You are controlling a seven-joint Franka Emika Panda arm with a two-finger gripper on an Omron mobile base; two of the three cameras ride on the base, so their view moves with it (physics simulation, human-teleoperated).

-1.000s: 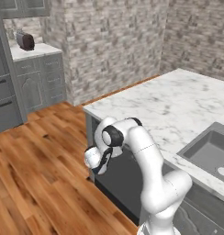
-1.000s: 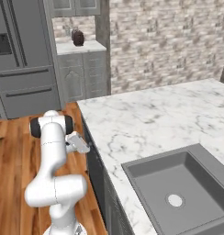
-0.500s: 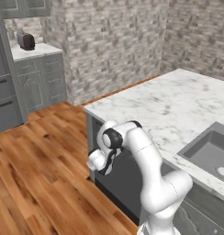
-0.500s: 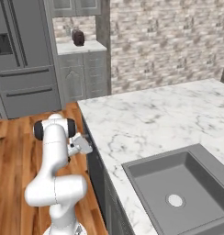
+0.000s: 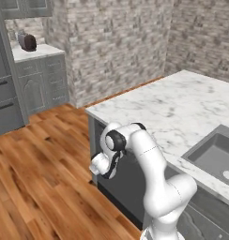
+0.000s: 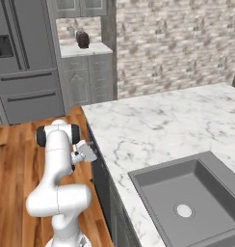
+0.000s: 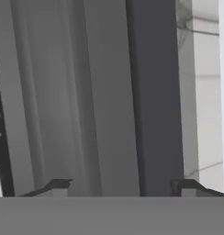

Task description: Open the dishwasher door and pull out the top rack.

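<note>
Closing in on the door [image 5: 128, 187], the gripper [image 6: 89, 153] now sits tight against the island's dark front, just under the counter [image 5: 182, 108] edge at the frame's centre left in the right base view. A second ago it hung a little farther out from that panel; across the earlier pictures the arm has eased the hand inward and slightly down, while the base cameras have not shifted.

In the hand view the two tips stand well apart at the bottom, with a dark vertical bar between them, likely the door's handle or top edge, rolled sideways by the hand's tilt. The jaws look spread around it, not pinched; whether they touch it I cannot tell.

The door is still shut, flush with the island front at lower centre of the left base view. The rack stays hidden behind it.

My judgement: reach is about finished, and the clamp and pull come next.
</note>
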